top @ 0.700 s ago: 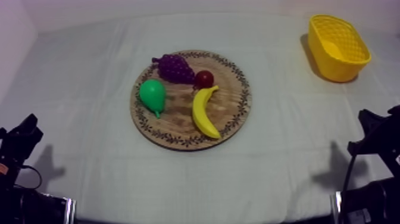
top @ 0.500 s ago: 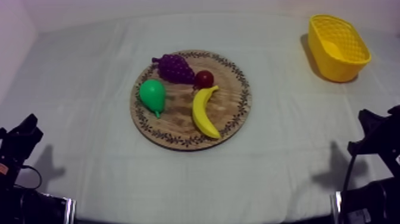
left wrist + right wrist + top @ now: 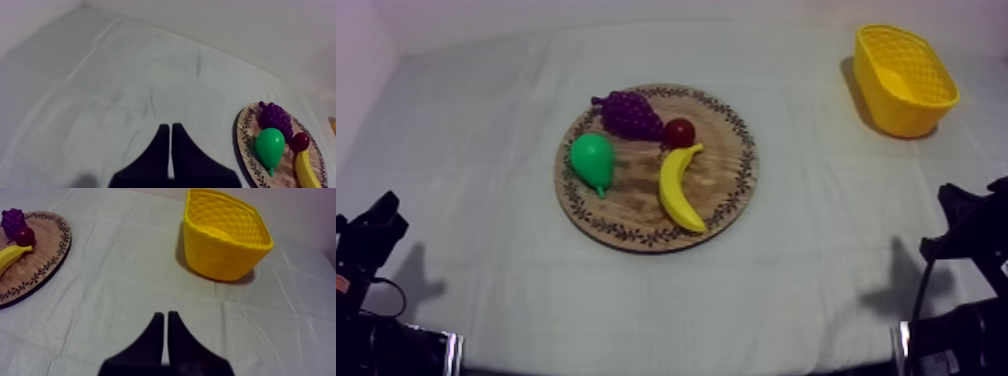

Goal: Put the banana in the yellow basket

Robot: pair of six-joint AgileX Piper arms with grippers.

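**Banana on board; both hands idle; nothing changed in the last 0.7 s**

**Change since earlier.** None seen. Fruit, board, basket and both arms sit in the top view exactly where they were 0.7 s and 0.5 s ago.

**Left arm** (image 3: 366, 250). Low at the near left edge of the tabletop (image 3: 816, 260), well apart from the board.

**Left hand** (image 3: 171, 135). Its two black fingers lie together as a narrow wedge with nothing between them. It hangs above bare cloth, and the board lies off to one side of it.

**Right arm** (image 3: 971, 230). Low at the near right edge of the tabletop, also clear of the board.

**Right hand** (image 3: 163, 319). The fingers are pressed together and grip nothing. It hangs above bare cloth, with the basket standing farther off beyond the fingertips.

**Banana** (image 3: 681, 188). Lies flat on the right half of the wooden board (image 3: 636, 236), untouched. Its far tip is just beside the small red fruit (image 3: 679, 131), and its near end points toward the board's near rim.

**Other fruit on the board.**
- Bunch of grapes (image 3: 629, 113), at the far side.
- Pear (image 3: 593, 160), at the left, with its stem toward the near rim.

**Yellow basket** (image 3: 896, 118). Stands upright at the far right of the tabletop, well apart from the board. No fruit is visible inside it.
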